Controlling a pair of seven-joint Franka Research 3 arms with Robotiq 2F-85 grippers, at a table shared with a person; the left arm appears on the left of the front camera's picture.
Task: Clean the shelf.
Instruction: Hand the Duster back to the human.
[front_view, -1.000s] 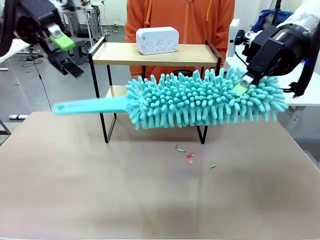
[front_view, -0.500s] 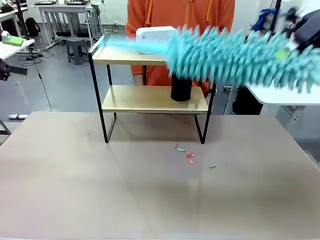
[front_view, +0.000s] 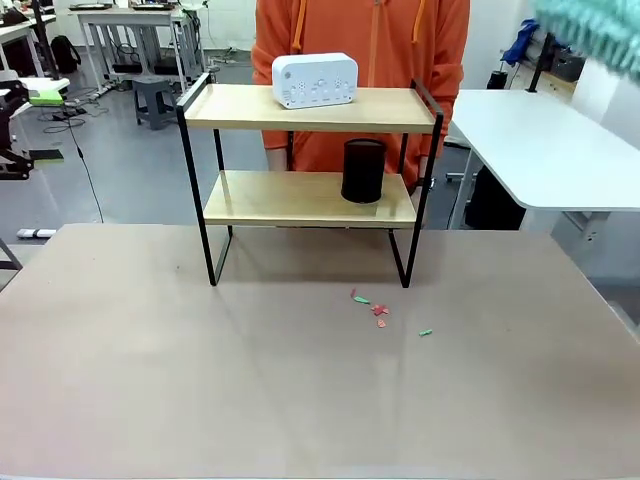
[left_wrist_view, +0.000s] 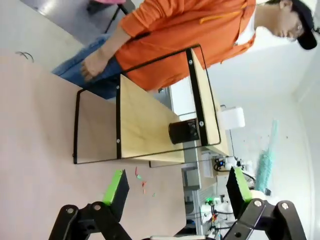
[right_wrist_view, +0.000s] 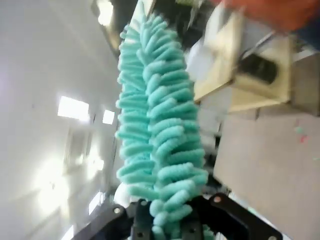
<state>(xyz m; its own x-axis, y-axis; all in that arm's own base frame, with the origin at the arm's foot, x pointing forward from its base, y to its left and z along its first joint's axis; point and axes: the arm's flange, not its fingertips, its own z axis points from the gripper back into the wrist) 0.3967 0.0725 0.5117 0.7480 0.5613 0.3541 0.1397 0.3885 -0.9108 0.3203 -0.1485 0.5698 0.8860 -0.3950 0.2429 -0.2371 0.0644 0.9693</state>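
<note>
The shelf (front_view: 250, 106) stands at the table's far middle, a white box (front_view: 314, 79) on its top board and a black cylinder (front_view: 363, 171) on the lower one. A fluffy teal duster (right_wrist_view: 160, 125) rises from my right gripper (right_wrist_view: 167, 222), which is shut on its lower end; its blurred tip (front_view: 600, 25) shows in the front view's top right corner. My left gripper (left_wrist_view: 177, 192) is open and holds nothing, far back from the shelf (left_wrist_view: 145, 120); one green pad (front_view: 45, 97) shows at the front view's left edge.
Small red and green scraps (front_view: 378, 310) lie on the brown table (front_view: 300, 390) in front of the shelf. A person in an orange hoodie (front_view: 400, 40) stands behind it. A white side table (front_view: 540, 140) is at the right.
The right arm swung the duster up and right, from in front of the shelf to the top right corner. The left gripper opened wider and pulled back to the left edge.
</note>
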